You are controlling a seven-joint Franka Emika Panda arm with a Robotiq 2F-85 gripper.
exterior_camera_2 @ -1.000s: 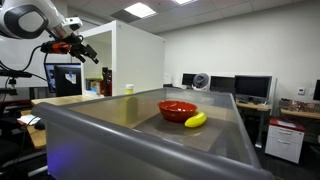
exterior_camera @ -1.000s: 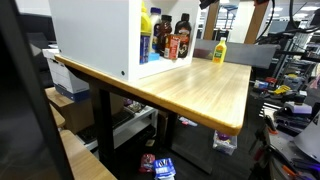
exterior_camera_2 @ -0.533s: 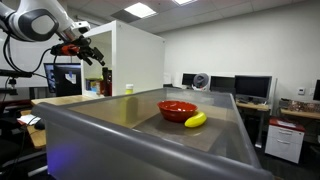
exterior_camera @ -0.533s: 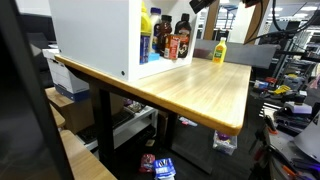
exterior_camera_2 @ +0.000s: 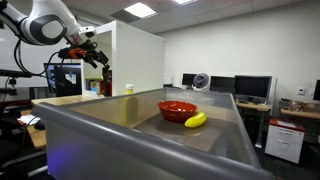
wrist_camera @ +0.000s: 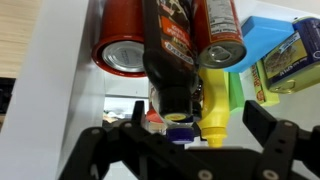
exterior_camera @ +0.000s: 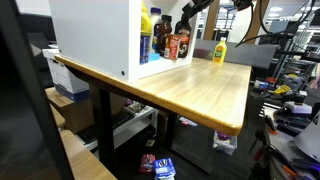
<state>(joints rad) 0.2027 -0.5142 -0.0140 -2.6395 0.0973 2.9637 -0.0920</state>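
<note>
My gripper (wrist_camera: 185, 145) is open, its two black fingers spread wide with nothing between them. In both exterior views the gripper (exterior_camera: 186, 20) (exterior_camera_2: 99, 59) hangs in the air by the open front of the white cabinet (exterior_camera: 95, 35) (exterior_camera_2: 137, 58), touching nothing. The wrist view looks at a dark sauce bottle (wrist_camera: 168, 50) straight ahead, with a red can (wrist_camera: 124, 52) on one side and another red can (wrist_camera: 224, 38) on the other. A yellow squeeze bottle (wrist_camera: 213, 108) (exterior_camera: 219, 50) stands on the wooden table (exterior_camera: 190, 90) just outside the cabinet.
A blue box (wrist_camera: 268, 40) and a yellow-and-blue packet (wrist_camera: 290, 62) lie beside the bottles. A grey bin (exterior_camera_2: 140, 140) up close holds a red bowl (exterior_camera_2: 177, 108) and a banana (exterior_camera_2: 195, 120). Desks with monitors (exterior_camera_2: 250, 88) stand behind; boxes sit on the floor (exterior_camera: 158, 166).
The arm has carried the open gripper down and closer to the cabinet's open front. The bottles, bowl and banana have not moved.
</note>
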